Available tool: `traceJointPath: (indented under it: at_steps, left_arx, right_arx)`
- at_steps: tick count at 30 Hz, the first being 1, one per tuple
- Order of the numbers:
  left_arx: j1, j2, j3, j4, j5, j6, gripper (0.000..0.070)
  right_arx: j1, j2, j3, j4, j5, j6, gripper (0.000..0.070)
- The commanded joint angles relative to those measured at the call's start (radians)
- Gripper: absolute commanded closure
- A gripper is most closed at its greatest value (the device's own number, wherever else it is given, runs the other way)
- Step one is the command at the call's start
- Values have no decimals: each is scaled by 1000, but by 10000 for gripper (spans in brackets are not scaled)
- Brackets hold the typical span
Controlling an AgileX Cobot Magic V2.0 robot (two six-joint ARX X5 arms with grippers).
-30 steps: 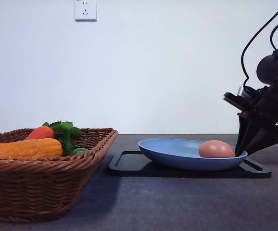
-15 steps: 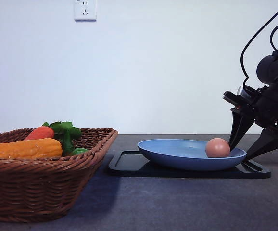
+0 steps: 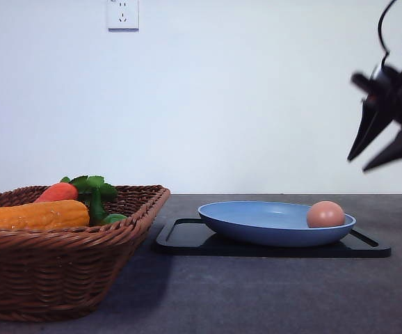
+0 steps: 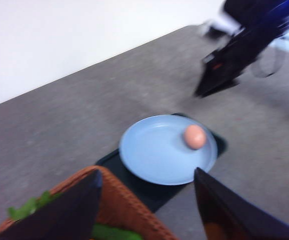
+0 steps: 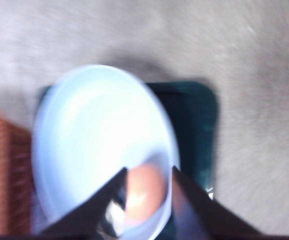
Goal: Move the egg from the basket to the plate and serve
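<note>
The pinkish-brown egg (image 3: 325, 214) lies free near the right rim of the light blue plate (image 3: 256, 221). My right gripper (image 3: 360, 165) hangs open well above and to the right of it, holding nothing. In the right wrist view, which is blurred, the egg (image 5: 143, 192) shows between the spread fingers (image 5: 113, 192), down on the plate (image 5: 94, 135). My left gripper (image 4: 147, 174) is open and empty over the wicker basket (image 4: 118, 200), looking toward the plate (image 4: 154, 152), the egg (image 4: 195, 136) and the right gripper (image 4: 219, 82). The basket (image 3: 62, 257) stands at the left.
A flat black tray (image 3: 187, 240) lies under the plate. The basket holds a carrot with green leaves (image 3: 60, 191) and a yellow-orange corn cob (image 3: 34, 214). Dark grey tabletop (image 3: 256, 299) stretches in front of the tray.
My right gripper opened off the egg, then rose up and away from the plate. The egg rolled slightly to the right on the plate.
</note>
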Motion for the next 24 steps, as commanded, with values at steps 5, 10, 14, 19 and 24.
traceJointPath:
  at_steps: [5,10,14,19,24]
  left_arx:
    - [42,91,20,-18,-79,89,700]
    - [138,151,20,-71,-91,86,700]
    - [254,167,4,-126,-85,72,700]
    - [415,142,-67,-116,-22,-19,700]
    - [512,74,-147,-52,95,-64,700]
  right_arx:
    - [24,-130,18,-130,24,-91,700]
    - [116,-239,13,-253,204,-128,700]
    - [216,-337,-17,-256,392,-131,700]
    - [346,-468,-101,-173,590,-131,700]
    - [428,-616,-258,0,690,-131,700]
